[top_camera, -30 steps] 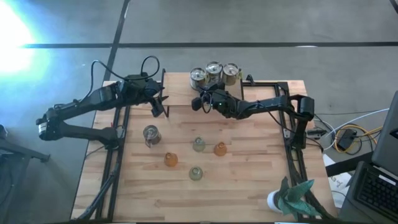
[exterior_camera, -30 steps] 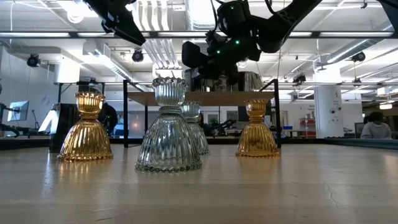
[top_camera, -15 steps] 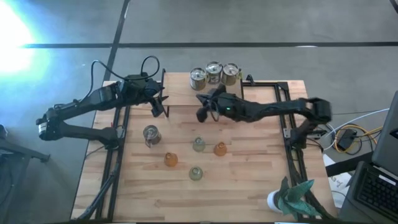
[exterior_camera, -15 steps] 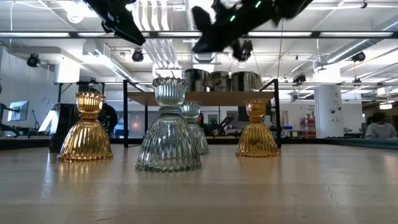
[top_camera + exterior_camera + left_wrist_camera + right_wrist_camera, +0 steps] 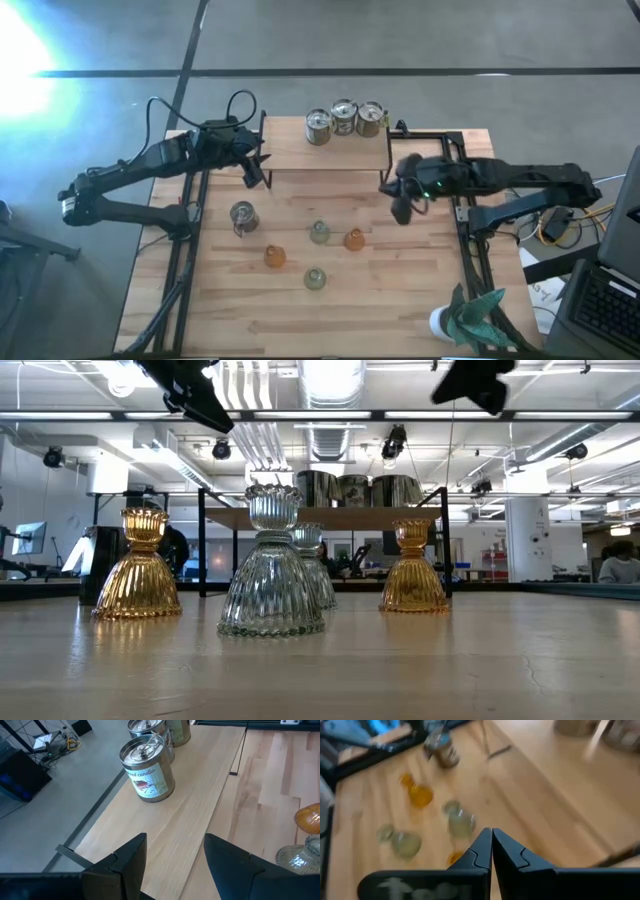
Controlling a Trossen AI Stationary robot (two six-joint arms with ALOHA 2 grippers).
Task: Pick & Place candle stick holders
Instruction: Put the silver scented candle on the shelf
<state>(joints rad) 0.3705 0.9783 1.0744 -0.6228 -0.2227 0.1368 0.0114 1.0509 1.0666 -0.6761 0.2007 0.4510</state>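
Three silvery cans (image 5: 344, 119) sit in a row on the raised shelf (image 5: 300, 152) at the back of the wooden surface (image 5: 400, 290), and a fourth can (image 5: 242, 214) stands down on the left. Four little glass holders cluster mid-surface: two amber (image 5: 274, 257) (image 5: 353, 239), two pale green (image 5: 319, 232) (image 5: 315, 278). Right pincer (image 5: 402, 208) hangs in the air right of the cluster, fingers pressed together, holding nothing. Left pincer (image 5: 254, 177) hovers by the shelf's left end, fingers apart, also carrying nothing.
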